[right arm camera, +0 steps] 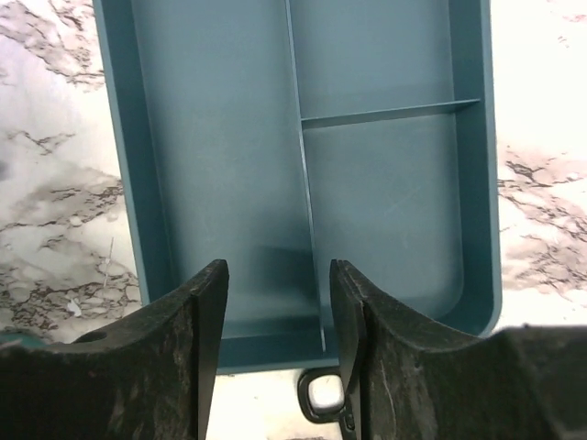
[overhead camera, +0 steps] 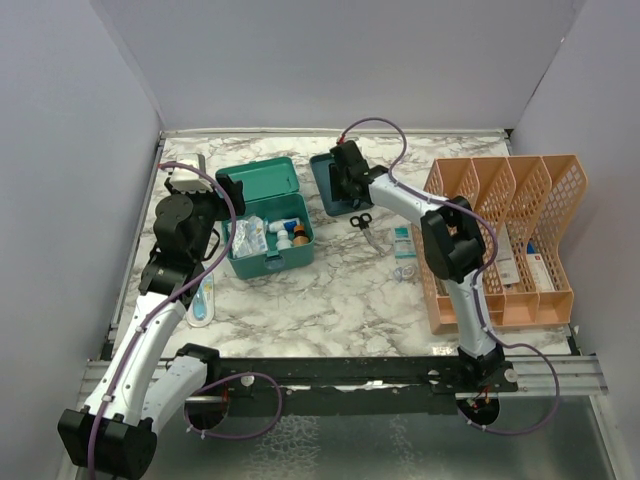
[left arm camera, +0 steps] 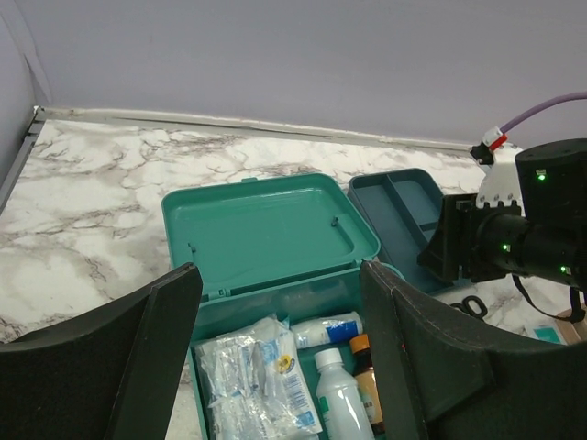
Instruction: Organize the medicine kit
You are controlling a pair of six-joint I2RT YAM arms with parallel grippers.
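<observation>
The teal medicine kit (overhead camera: 272,262) stands open at the back left, its lid (left arm camera: 261,225) tipped back. Inside lie clear gauze packets (left arm camera: 252,380), a white bottle (left arm camera: 337,399), a brown bottle with an orange cap (left arm camera: 364,367) and a white-and-blue roll (left arm camera: 327,328). My left gripper (overhead camera: 231,192) (left arm camera: 277,275) is open and empty above the kit's rear. The matching divided insert tray (overhead camera: 322,178) (right arm camera: 220,137) lies empty to the right of the kit. My right gripper (overhead camera: 345,188) (right arm camera: 277,268) is open and empty just above the tray's near edge.
Black-handled scissors (overhead camera: 361,222) (right arm camera: 326,396) lie just in front of the tray. A small teal-and-white box (overhead camera: 403,240) lies beside the orange mesh file rack (overhead camera: 548,185), which holds some boxes. A blue-and-white item (overhead camera: 202,298) lies at the left.
</observation>
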